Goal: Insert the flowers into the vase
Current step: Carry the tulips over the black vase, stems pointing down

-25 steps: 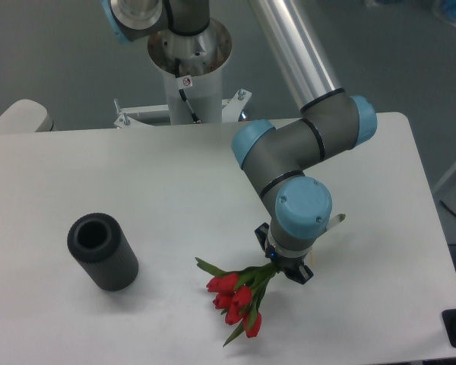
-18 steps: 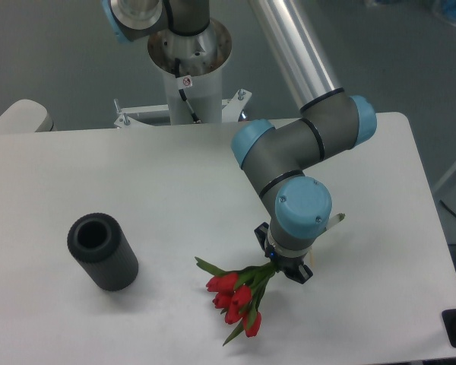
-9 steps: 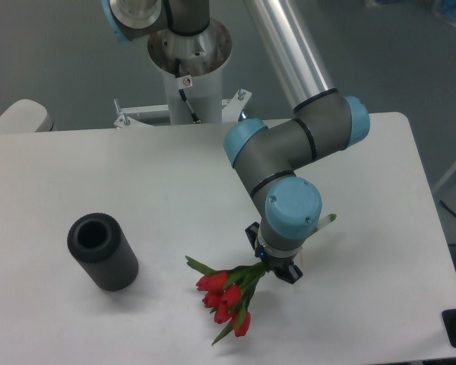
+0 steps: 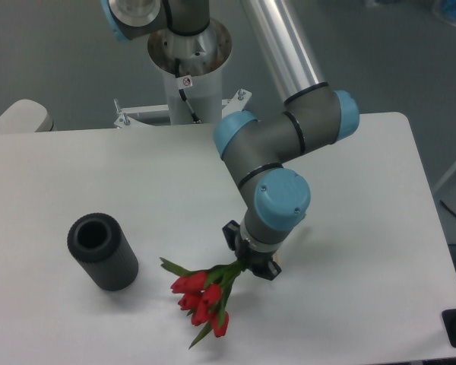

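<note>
gripper clamped on the stem end of the flowers, light floppy bunch, stems the firmest hold, vase well apart.

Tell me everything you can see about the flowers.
The flowers are a small bunch of red tulip buds on green stems with narrow green leaves. The gripper holds the stem end, while the buds point down and left, toward the camera. They hang right of the vase, apart from it. Whether they touch the table is unclear.
</note>
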